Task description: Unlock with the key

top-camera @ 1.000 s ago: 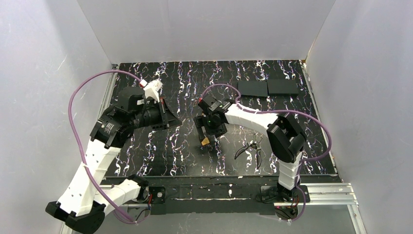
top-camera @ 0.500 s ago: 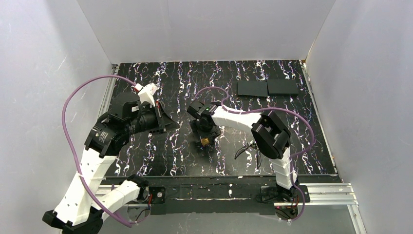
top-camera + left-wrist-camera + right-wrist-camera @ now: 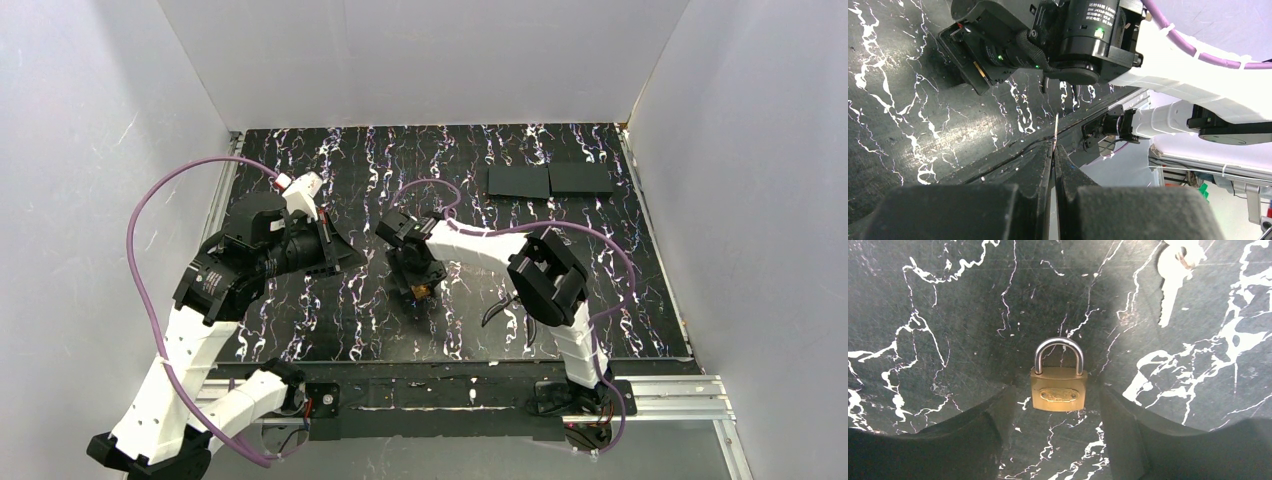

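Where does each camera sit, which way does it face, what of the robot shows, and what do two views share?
Top external: high behind the robot, facing down at the table; left arm and right arm show.
Left wrist: on that arm, faces across the table at the right arm; left hand shows, shut on a thin metal strip.
Right wrist: on that arm, faces down at the padlock and a key; open right hand straddles the padlock.
Shared: top external and right wrist both show the padlock.

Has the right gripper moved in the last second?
Yes. In the top view the right gripper has lowered a little over the padlock.
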